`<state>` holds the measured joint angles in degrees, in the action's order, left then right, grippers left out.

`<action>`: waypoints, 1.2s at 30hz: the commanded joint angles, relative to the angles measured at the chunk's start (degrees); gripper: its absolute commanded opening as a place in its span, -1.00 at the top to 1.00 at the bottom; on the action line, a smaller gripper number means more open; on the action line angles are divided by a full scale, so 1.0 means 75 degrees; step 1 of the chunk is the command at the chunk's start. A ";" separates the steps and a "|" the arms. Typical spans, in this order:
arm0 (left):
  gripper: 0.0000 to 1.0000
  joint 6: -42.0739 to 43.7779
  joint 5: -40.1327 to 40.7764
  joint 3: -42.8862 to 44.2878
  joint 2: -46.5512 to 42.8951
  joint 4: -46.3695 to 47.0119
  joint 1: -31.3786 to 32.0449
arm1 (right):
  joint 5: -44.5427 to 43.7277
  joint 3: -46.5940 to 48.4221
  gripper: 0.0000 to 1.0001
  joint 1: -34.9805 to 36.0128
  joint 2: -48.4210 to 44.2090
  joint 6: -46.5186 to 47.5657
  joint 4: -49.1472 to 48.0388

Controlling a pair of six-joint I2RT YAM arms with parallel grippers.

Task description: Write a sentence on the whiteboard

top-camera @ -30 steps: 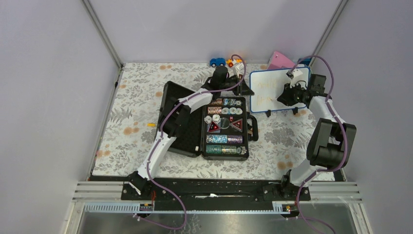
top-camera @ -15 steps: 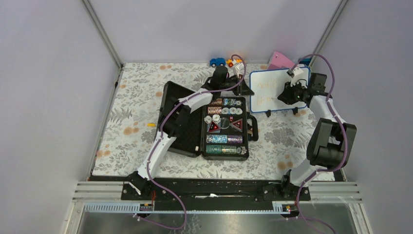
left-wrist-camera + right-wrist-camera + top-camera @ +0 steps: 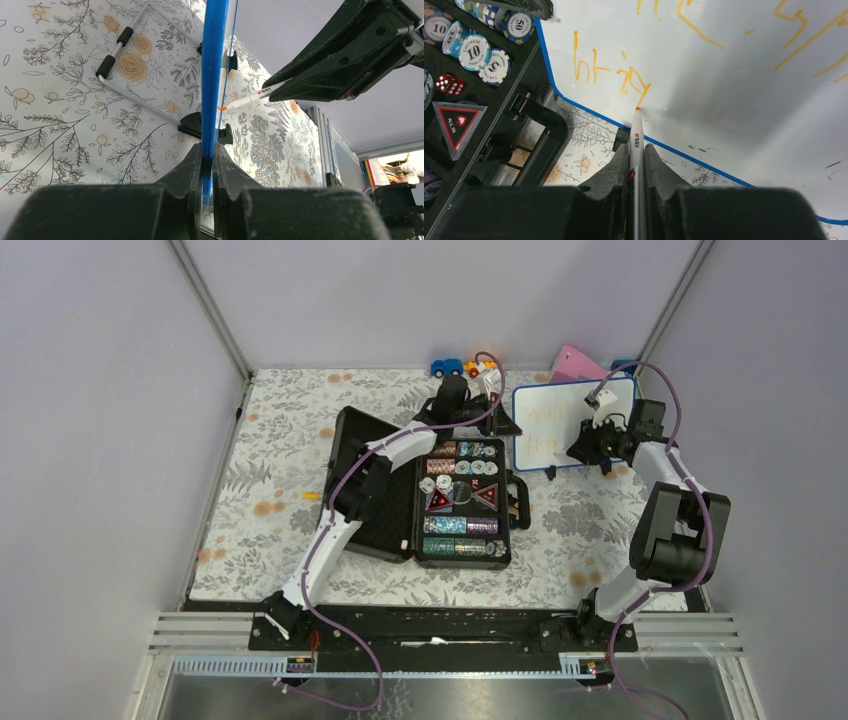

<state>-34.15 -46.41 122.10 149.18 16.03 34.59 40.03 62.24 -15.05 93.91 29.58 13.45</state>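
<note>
My left gripper (image 3: 202,156) clamps the whiteboard (image 3: 734,85) at nine o'clock, so I press the orange marker (image 3: 636,127), pinched in my right gripper (image 3: 636,150), lightly

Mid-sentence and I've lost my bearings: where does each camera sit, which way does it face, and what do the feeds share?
Top external: above, behind the robot, looking down at the table; left arm and right arm whole, left gripper and right gripper at the whiteboard.
Left wrist: looks along its shut gripper, clamped on the whiteboard's blue frame, seen edge-on.
Right wrist: looks along the marker in its gripper to the orange sentence.
Shared: both wrist views show the marker tip at the whiteboard.
</note>
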 commanded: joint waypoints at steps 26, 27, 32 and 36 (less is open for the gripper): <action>1.00 -0.0077 -0.0006 0.0155 -0.0331 0.0042 -0.0147 | 0.0251 0.0092 1.00 0.0495 -0.0283 0.0083 0.0018; 1.00 -0.0070 0.0000 0.0140 -0.0334 0.0032 -0.0147 | 0.0306 0.0073 1.00 0.0487 -0.0374 0.0160 0.0110; 1.00 -0.0030 0.0012 0.0060 -0.0379 0.0013 -0.0185 | 0.0838 0.0006 1.00 0.0133 -0.0863 0.0320 0.0637; 1.00 -0.0028 -0.0008 0.0048 -0.0380 0.0007 -0.0182 | 0.0915 0.0060 1.00 -0.0270 -0.1038 0.0465 0.0844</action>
<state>-34.15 -46.46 122.10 149.18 15.97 34.59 43.77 60.90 -14.20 89.17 31.09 17.37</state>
